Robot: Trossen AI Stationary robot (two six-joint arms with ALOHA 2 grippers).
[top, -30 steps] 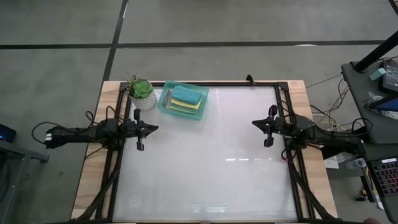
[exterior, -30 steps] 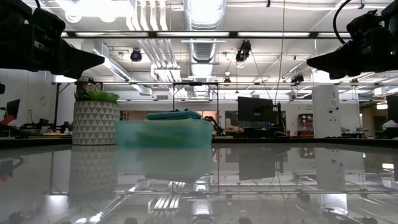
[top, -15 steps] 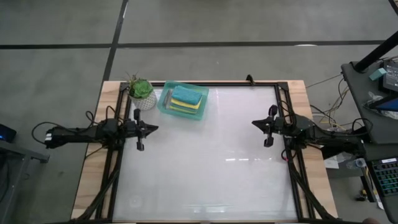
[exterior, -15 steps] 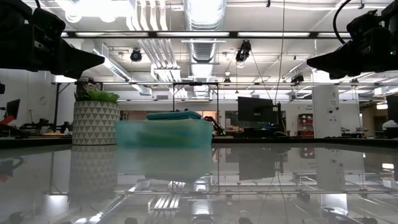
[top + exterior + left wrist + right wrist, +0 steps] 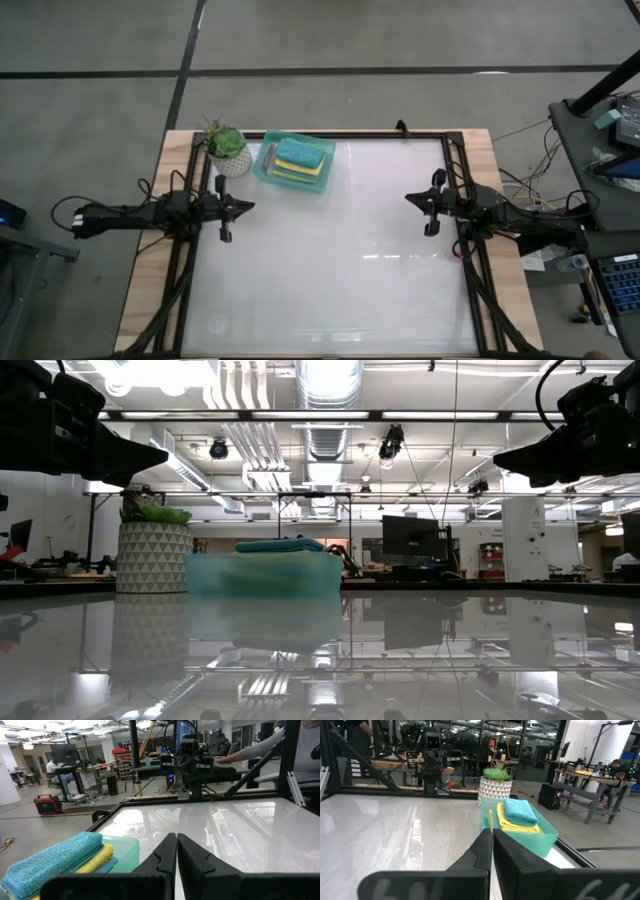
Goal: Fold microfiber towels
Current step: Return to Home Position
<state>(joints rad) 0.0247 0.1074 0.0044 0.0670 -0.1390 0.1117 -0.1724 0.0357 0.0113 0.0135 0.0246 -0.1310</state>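
Nothing has shifted since the earlier frames, and both arms hang in the same spots. At the left edge of the table (image 5: pixel 330 270) the left gripper (image 5: pixel 248 206) hovers above the surface, its fingers pressed together on nothing. At the far edge stands the plant (image 5: pixel 226 143). Just beside it is the tray (image 5: pixel 290 184), which holds the folded towels (image 5: pixel 302 154) in a stack, a teal one on top of a yellow one. At the right edge the right gripper (image 5: pixel 410 198) hovers, fingers likewise closed and empty.
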